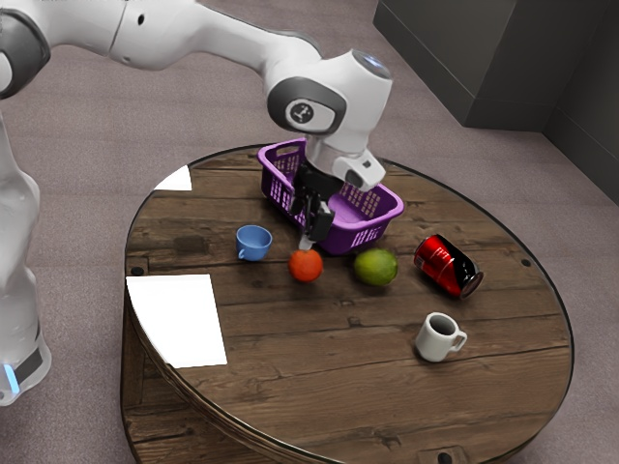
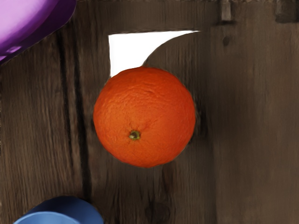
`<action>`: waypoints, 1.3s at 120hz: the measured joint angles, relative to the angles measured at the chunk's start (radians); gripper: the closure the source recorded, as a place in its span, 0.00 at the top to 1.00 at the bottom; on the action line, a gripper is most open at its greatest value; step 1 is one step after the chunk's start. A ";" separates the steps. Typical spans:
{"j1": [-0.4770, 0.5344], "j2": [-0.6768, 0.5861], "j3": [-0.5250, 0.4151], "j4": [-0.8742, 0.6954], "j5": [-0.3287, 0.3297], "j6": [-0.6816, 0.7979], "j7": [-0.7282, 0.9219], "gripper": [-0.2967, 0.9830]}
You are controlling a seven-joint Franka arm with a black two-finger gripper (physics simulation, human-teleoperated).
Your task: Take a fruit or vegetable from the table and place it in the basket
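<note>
Orange (image 2: 144, 109), likely light, firm, apt to roll | grip gently across widest girth | basket (image 1: 363, 235) at one o'clock, exterior view | gripper (image 1: 308, 242): opening, hold, cannot tell

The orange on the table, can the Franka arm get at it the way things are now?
Probably yes: its gripper is right over the orange, with nothing lying on top of it. The blue cup and purple basket are nearby, but bare wood separates each from the orange.
</note>
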 joint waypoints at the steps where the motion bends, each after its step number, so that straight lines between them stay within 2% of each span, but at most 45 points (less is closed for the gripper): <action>1: 0.000 0.000 0.000 -0.004 0.000 0.007 -0.002 0.77; 38: 0.046 0.018 0.000 -0.106 -0.031 0.203 -0.060 0.77; 96: 0.046 0.062 -0.005 -0.152 -0.066 0.286 -0.099 0.77; 156: 0.046 0.074 -0.005 -0.224 -0.071 0.467 -0.116 0.76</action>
